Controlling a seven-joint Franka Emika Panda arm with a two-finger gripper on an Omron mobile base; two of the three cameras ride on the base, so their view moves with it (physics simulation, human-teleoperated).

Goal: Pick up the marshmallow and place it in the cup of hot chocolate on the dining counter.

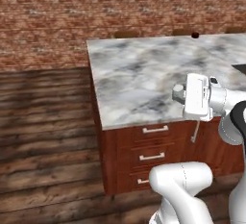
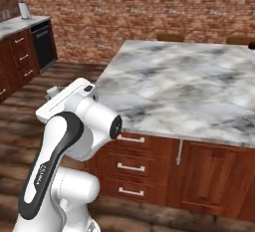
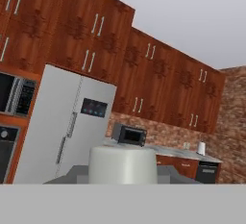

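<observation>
In the hand view, the marshmallow (image 3: 122,163) is a white lump sitting between my gripper's (image 3: 122,172) grey fingertips (image 3: 72,174), and the gripper is shut on it. From the left base view, the gripper (image 1: 177,94) hangs in the air over the near edge of the dining counter (image 1: 144,74) and points left, with the marshmallow (image 1: 178,92) at its tip. The cup of hot chocolate (image 1: 194,35) is a tiny dark spot at the counter's far edge, well beyond the hand. It also shows as the cup (image 2: 251,46) at the right border.
Wooden drawers (image 1: 153,143) and a cabinet door (image 2: 204,176) front the island below the hand. A dark shape (image 1: 239,68) cuts into the counter at the right edge. A brick wall (image 1: 48,21) stands behind. A side counter (image 2: 20,24), fridge (image 3: 67,122) and microwave (image 3: 129,134) show in the hand view.
</observation>
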